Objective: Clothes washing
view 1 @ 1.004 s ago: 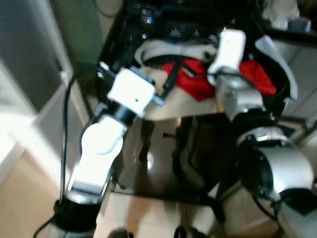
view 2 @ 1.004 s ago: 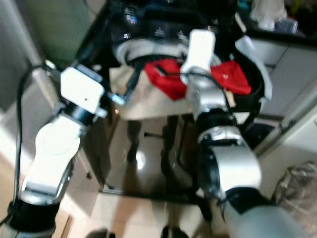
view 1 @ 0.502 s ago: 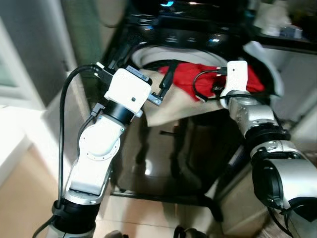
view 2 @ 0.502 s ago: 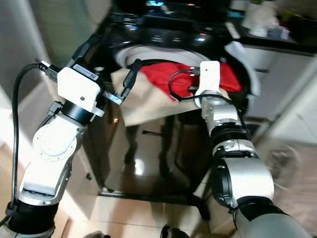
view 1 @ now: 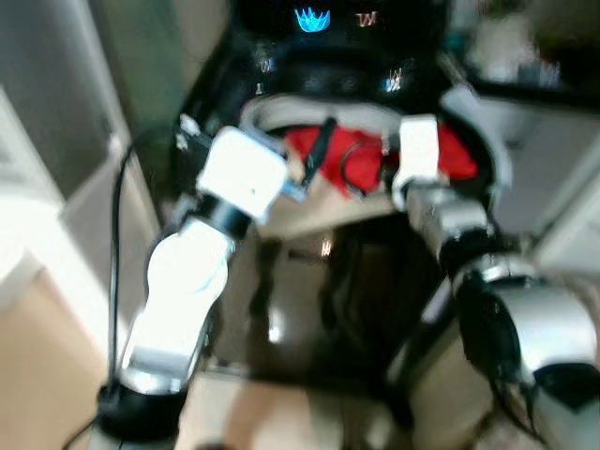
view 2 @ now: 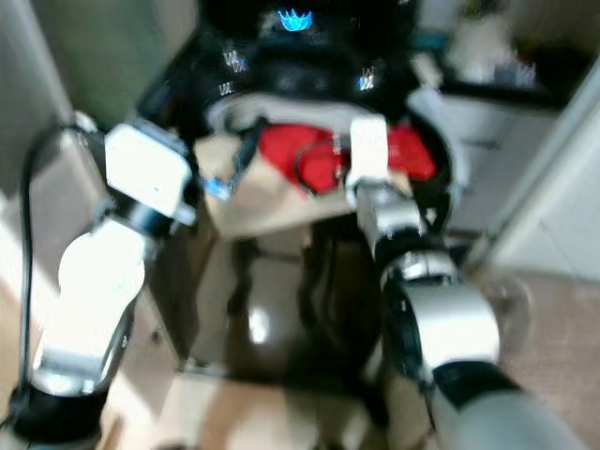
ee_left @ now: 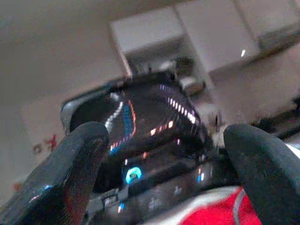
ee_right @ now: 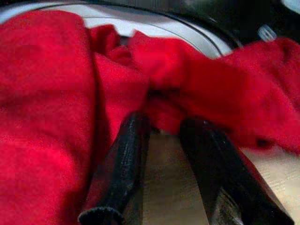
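STEP: load washer | right tool [ee_right: 161, 164] slightly parted, tips under red garment [ee_right: 56, 93] at drum rim [view 1: 272, 108]; I should close before lifting | left tool [ee_left: 159, 159] open, empty.

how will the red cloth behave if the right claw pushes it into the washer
The red cloth lies in bunched folds, so it will likely crumple and drape rather than slide as one piece. It hangs over the washer rim, so a loose end may trail out. With the right claw already among the folds, fabric could snag on a finger.
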Motion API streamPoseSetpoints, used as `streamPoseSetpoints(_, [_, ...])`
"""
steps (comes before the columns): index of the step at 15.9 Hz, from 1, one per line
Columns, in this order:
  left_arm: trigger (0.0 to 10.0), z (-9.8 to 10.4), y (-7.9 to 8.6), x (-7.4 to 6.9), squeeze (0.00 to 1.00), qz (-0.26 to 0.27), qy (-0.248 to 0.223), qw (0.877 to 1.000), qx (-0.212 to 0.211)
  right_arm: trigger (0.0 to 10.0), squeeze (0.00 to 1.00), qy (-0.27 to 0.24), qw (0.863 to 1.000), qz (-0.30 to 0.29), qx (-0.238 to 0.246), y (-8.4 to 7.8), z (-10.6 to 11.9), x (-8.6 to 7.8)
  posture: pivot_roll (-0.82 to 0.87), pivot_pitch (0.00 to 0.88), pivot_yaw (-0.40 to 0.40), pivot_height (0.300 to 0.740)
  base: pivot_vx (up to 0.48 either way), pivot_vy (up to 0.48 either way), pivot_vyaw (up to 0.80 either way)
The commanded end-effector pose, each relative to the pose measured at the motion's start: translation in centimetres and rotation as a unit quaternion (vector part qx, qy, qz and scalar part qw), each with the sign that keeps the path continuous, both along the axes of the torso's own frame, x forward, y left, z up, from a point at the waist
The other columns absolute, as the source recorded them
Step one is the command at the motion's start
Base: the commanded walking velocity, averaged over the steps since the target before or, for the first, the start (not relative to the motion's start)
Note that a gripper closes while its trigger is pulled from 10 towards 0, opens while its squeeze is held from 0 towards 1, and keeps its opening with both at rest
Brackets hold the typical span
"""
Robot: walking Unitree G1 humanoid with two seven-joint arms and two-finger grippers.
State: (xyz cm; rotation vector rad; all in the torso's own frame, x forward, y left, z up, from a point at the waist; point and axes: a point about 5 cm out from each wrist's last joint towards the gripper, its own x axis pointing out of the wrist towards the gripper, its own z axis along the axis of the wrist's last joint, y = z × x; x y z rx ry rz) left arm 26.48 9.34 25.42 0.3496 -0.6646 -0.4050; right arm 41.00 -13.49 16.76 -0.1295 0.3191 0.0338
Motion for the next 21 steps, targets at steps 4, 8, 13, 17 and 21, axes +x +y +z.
streamPoseSetpoints(4, [10.0, 0.3, -0.3, 0.1, 0.01, -0.007, -0.002, 1.0, 0.006, 10.0, 0.0, -0.014, 0.999, 0.039, -0.029, 1.8, 2.2, 0.7, 0.14, 0.025, -0.057, 0.731, 0.0, 0.0, 0.0])
streamPoseSetpoints(8, [10.0, 0.3, -0.4, 0.2, 0.01, 0.003, -0.003, 1.0, -0.002, 10.0, 0.0, -0.217, 0.975, -0.005, -0.035, 0.9, 10.1, 1.9, 0.12, 0.023, -0.067, 0.731, 0.0, 0.0, 0.0])
streamPoseSetpoints(13, [10.0, 0.0, -0.6, 0.3, 0.01, -0.007, 0.004, 1.0, 0.002, 10.0, 0.0, -0.275, 0.961, -0.038, -0.014, -0.2, 10.8, 1.6, 0.1, 0.025, -0.037, 0.731, 0.0, 0.0, 0.0])
streamPoseSetpoints(17, [10.0, -0.2, -0.4, 0.7, 0.0, -0.003, 0.008, 1.0, 0.017, 10.0, 0.0, -0.332, 0.941, -0.069, 0.005, -1.6, 7.8, 0.2, 0.08, 0.026, -0.018, 0.731, 0.0, 0.0, 0.0])
streamPoseSetpoints(21, [10.0, -1.0, 0.6, 1.6, 0.0, 0.064, 0.023, 0.998, 0.013, 10.0, 0.0, -0.375, 0.926, -0.05, -0.008, -3.0, 3.5, -4.0, 0.05, 0.019, -0.024, 0.731, 0.0, 0.0, 0.0])
